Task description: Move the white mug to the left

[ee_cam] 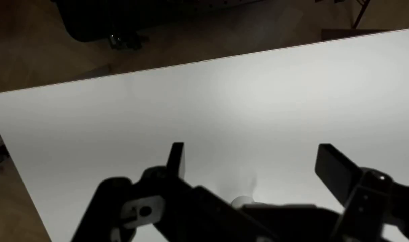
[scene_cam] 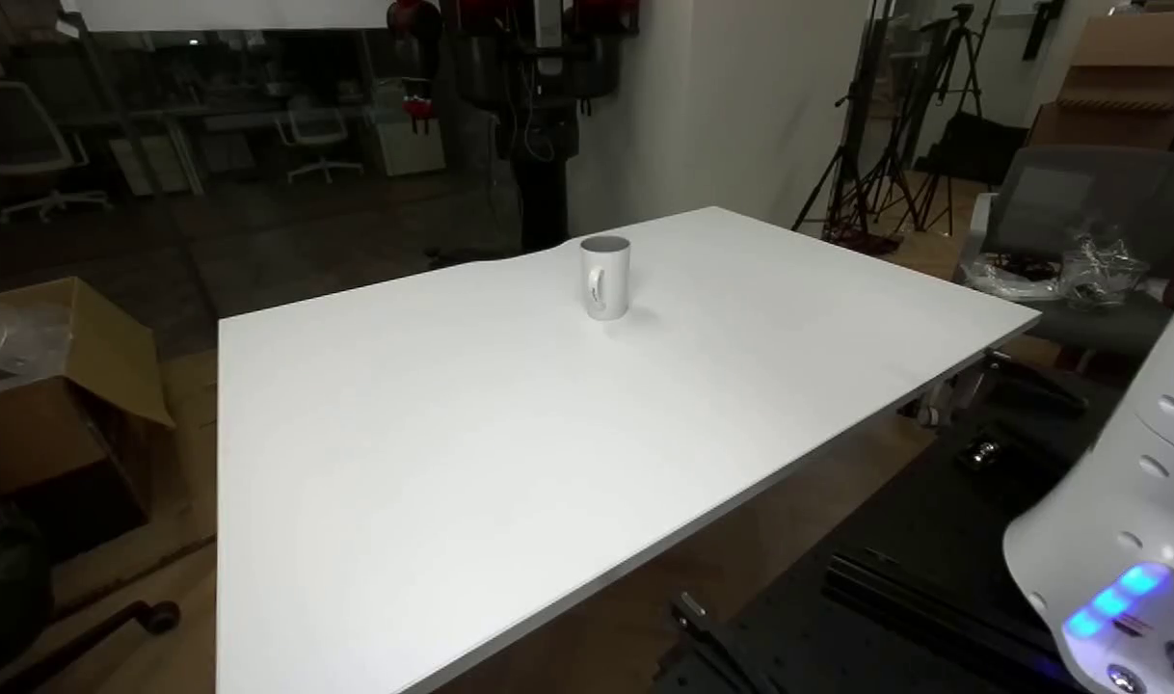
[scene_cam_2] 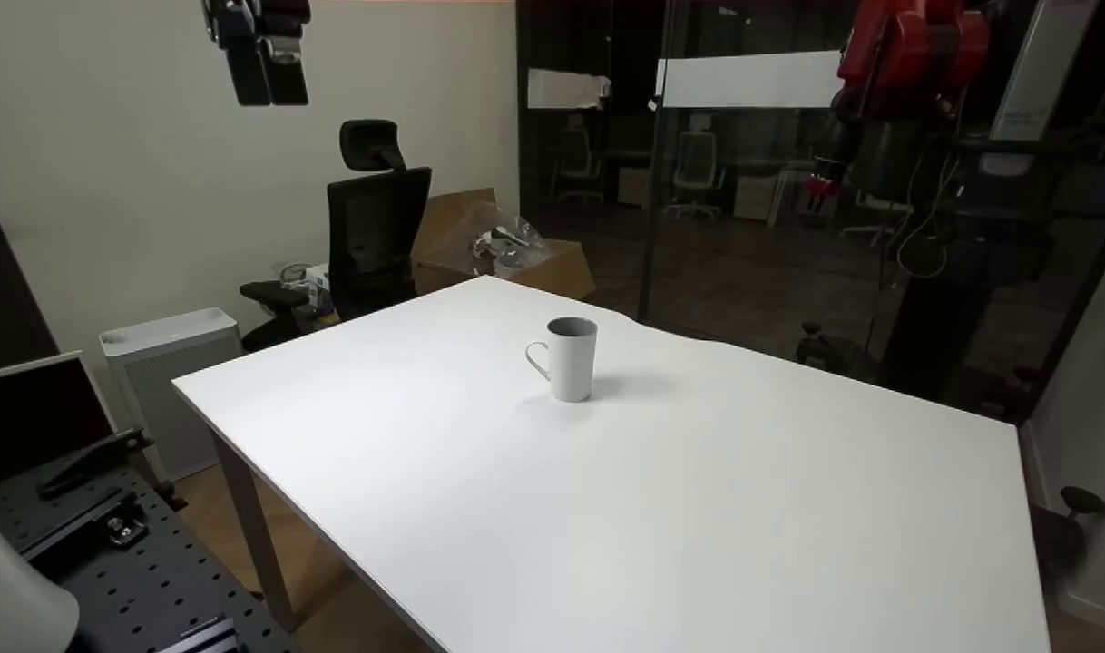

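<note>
White mug (scene_cam_2: pixel 572 367) stands upright on the surface (scene_cam_2: pixel 770 508), lower than the gripper (ee_cam: pixel 250 156) and well apart, right of it in an exterior view. Gripper spread wide.

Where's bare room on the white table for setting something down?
In both exterior views, the white table has bare patches between the white mug and either end, and between mug and robot-side edge. The only taken spot is the mug's own; the gripper hangs open overhead.
</note>
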Action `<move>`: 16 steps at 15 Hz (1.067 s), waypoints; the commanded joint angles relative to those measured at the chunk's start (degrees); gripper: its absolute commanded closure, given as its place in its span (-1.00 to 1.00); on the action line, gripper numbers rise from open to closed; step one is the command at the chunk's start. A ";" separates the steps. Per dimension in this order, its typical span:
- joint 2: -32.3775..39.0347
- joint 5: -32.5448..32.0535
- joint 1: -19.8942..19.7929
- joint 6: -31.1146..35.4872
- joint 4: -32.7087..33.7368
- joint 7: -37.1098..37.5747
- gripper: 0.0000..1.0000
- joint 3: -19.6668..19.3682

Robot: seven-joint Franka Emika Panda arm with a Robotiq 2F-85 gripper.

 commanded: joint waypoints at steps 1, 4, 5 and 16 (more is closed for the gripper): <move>0.03 -0.34 0.60 -0.15 0.15 0.36 -1.00 -0.42; 2.53 -0.88 1.17 4.64 1.03 -1.11 -1.00 -0.96; 4.81 -2.07 1.52 8.04 1.89 -3.04 -1.00 -1.50; 21.13 -3.29 4.46 14.75 7.20 -21.26 -1.00 -8.11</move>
